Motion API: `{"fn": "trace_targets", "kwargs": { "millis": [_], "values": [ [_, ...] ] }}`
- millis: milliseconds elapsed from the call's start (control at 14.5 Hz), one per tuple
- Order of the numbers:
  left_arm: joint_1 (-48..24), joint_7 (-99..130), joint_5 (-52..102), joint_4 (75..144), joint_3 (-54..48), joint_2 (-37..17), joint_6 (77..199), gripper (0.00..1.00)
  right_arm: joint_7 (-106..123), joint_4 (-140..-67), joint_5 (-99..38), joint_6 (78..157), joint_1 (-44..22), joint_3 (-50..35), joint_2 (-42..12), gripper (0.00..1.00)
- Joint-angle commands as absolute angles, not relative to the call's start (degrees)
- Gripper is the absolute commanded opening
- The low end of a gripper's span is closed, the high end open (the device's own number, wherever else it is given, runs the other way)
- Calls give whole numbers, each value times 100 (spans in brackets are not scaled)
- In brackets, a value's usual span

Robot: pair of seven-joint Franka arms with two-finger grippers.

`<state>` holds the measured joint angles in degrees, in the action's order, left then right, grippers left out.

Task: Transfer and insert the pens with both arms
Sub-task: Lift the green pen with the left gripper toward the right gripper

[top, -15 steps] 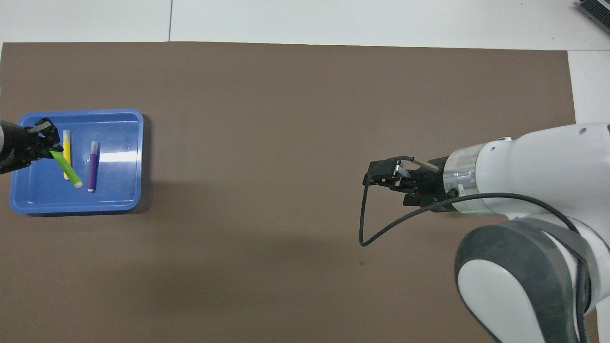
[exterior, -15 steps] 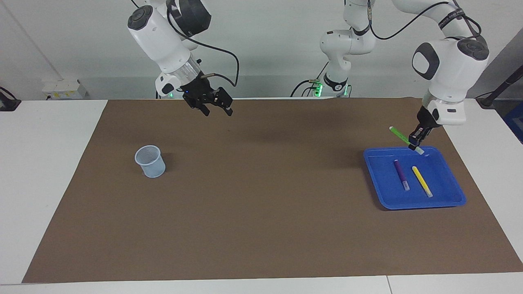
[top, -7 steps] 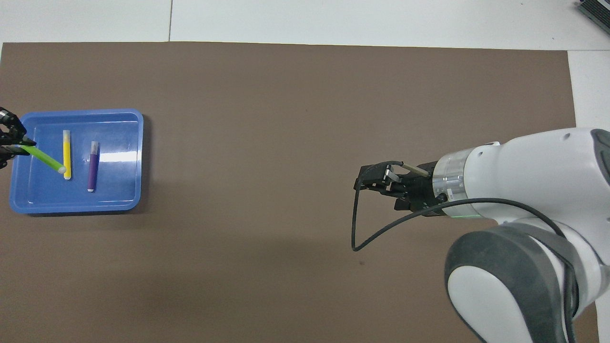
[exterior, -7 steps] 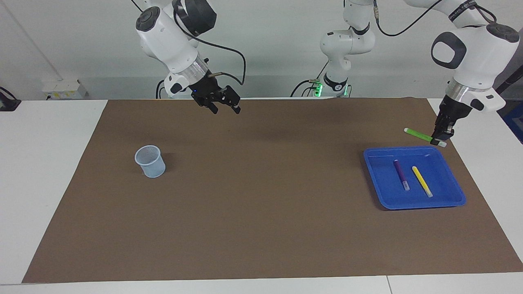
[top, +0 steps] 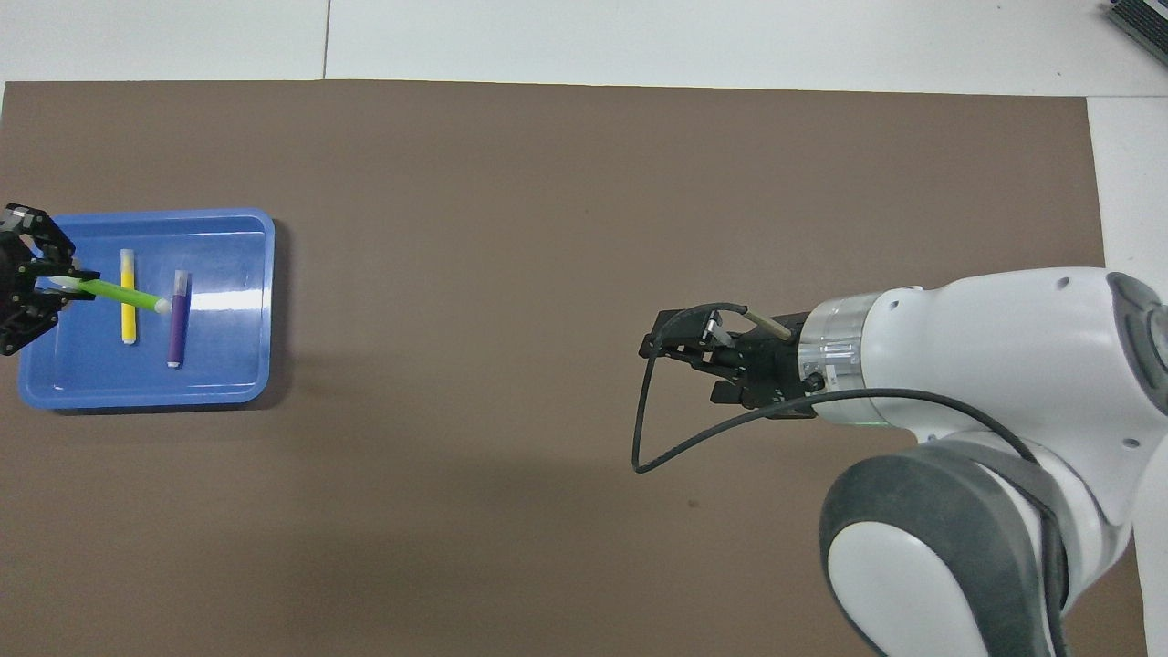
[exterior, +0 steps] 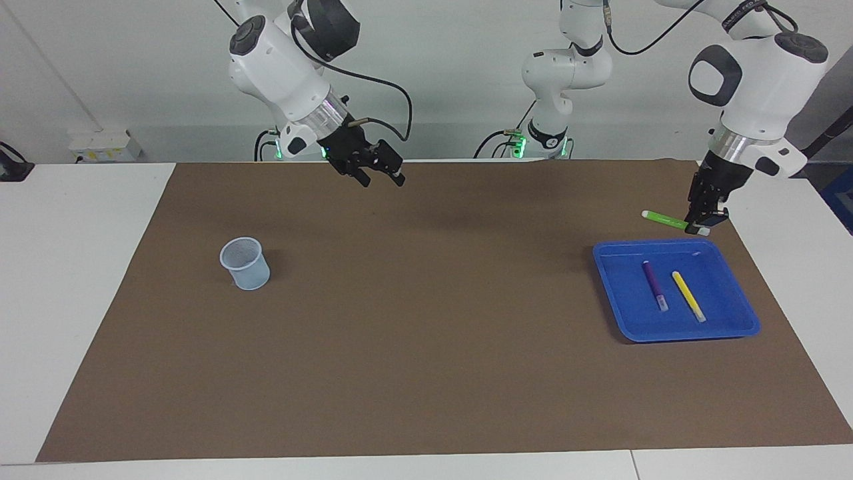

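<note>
My left gripper (exterior: 705,225) (top: 50,283) is shut on the green pen (exterior: 664,219) (top: 119,293), holding it nearly level in the air above the blue tray (exterior: 726,330) (top: 228,388). The purple pen (exterior: 654,284) (top: 178,318) and the yellow pen (exterior: 688,296) (top: 129,297) lie side by side in the tray. My right gripper (exterior: 380,179) (top: 680,351) hangs open and empty over the brown mat near the robots' edge of the table.
A pale blue mesh cup (exterior: 245,263) stands upright on the brown mat (exterior: 426,347) toward the right arm's end of the table. White tabletop borders the mat.
The left gripper has lifted the green pen out of the tray and swung it more level. The right gripper has moved toward the table's middle.
</note>
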<state>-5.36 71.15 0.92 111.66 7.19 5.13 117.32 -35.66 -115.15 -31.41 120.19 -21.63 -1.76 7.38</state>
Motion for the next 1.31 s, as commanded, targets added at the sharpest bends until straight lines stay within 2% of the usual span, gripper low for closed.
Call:
{"fn": "trace_targets", "kwargs": {
  "millis": [0,206,619,1237],
  "values": [
    [-1088,7969,132,11382,782,773,11672,2,-3691,-11628,-3287,12444,-2355,-158,651,100],
    [-1607,8760,123,11382,782,773,11672,3,-3876,-11611,-3287,12603,-2531,-158,519,100],
    [-2583,10053,44,11373,765,782,11619,3,-4359,-11593,-3646,13455,-2847,-158,352,100],
    [-2804,11214,9,11329,62,782,11619,4,-4639,-11444,-3972,14246,-3155,-167,106,100]
  ]
}}
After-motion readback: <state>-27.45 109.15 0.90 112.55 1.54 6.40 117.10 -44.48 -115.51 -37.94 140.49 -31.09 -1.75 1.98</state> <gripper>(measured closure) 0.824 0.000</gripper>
